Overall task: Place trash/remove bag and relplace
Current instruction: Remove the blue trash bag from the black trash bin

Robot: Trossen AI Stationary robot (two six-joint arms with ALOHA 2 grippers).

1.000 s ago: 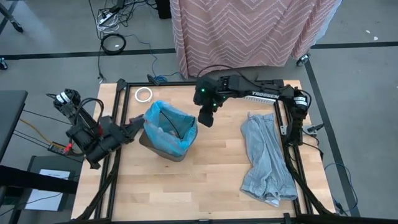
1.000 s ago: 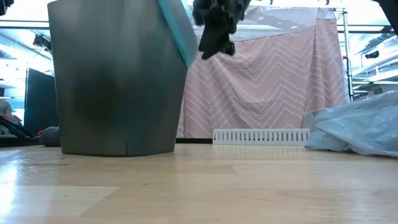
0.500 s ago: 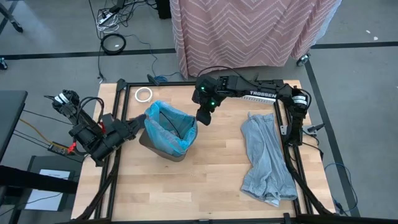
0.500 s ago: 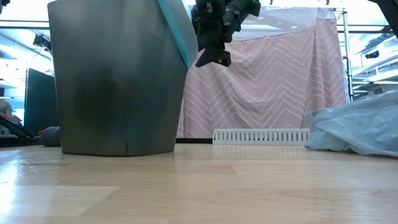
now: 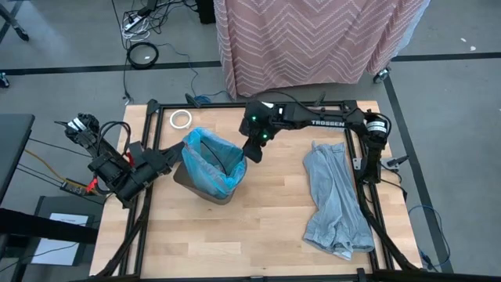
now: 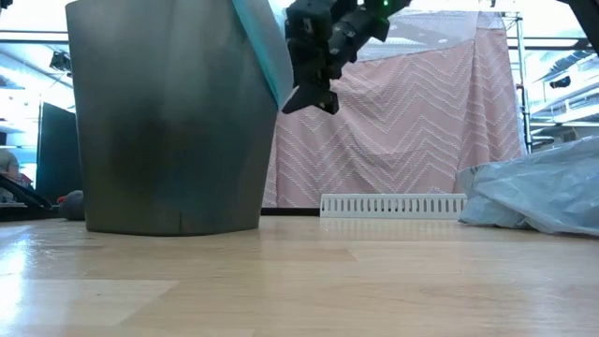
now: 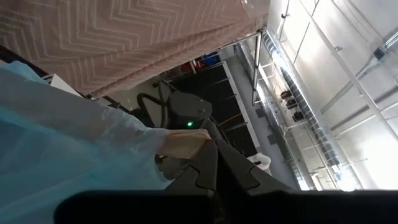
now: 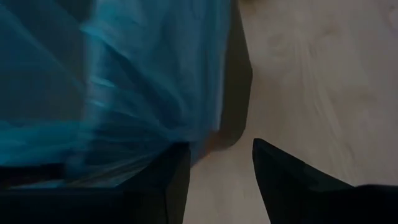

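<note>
Right jaws parted beside bin (image 5: 205, 185), left jaws closed on crinkled translucent blue bag (image 5: 213, 160)

End effector (image 6: 309, 94) seemingly beside bin (image 6: 168, 122)

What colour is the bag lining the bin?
Light blue bag; clearest in the high view.

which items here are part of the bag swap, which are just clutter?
Job:
- grey bin with blue liner bag
- spare grey bag flat on the table
- right gripper, open at the liner's rim
- left gripper, shut at the liner's opposite rim

Clutter:
- white tape ring
- pink curtain
</note>
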